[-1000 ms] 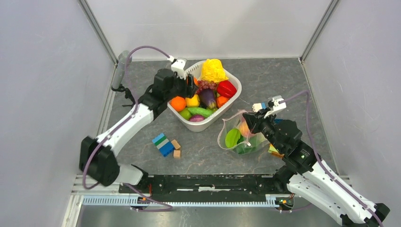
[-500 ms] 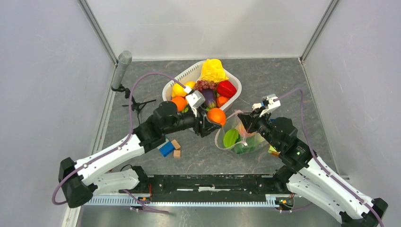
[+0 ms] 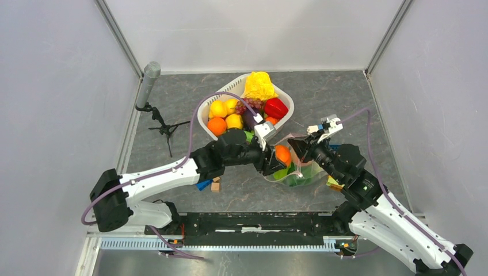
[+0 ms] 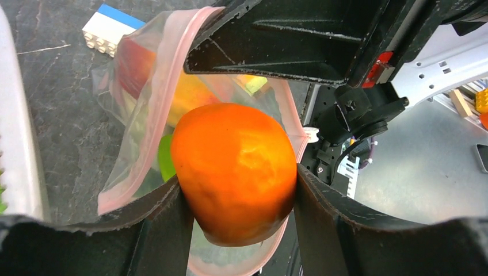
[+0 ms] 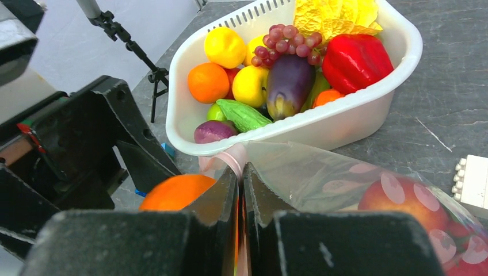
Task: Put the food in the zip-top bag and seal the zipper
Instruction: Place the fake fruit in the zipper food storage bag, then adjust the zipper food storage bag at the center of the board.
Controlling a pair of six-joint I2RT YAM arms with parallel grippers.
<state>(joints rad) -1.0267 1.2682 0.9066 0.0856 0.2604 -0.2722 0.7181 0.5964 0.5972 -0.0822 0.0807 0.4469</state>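
The left arm reaches low and rightward across the table (image 3: pixel 345 98), and the left gripper (image 3: pixel 280 156) clamps an orange fruit (image 4: pixel 236 167) at the open mouth of the clear bag (image 3: pixel 302 175). The right arm bends forward beside the white basket (image 5: pixel 322 123). The right gripper (image 5: pixel 240 190) is pinched nearly closed on the bag's pink zipper strip (image 4: pixel 167 75), holding that edge up.

A white slotted basket (image 3: pixel 289 112) sits on the grey stone-look table (image 3: pixel 345 98), just behind the left claw (image 3: pixel 279 157) and directly ahead of the right claw (image 3: pixel 297 144). A microphone (image 3: pixel 151 72) on a small black tripod (image 3: pixel 164 127) stands well off to the left of the left claw, beside the pale left wall (image 3: pixel 57 115). A blue block (image 3: pixel 201 184) and a tan cube (image 3: pixel 215 186) lie near each other, left of and nearer than the left claw, the blue one partly hidden. A white studded brick (image 5: pixel 475 181) lies close to the right of the right claw. Yellow and tan blocks (image 3: pixel 332 183) lie nearer than that claw, half covered.
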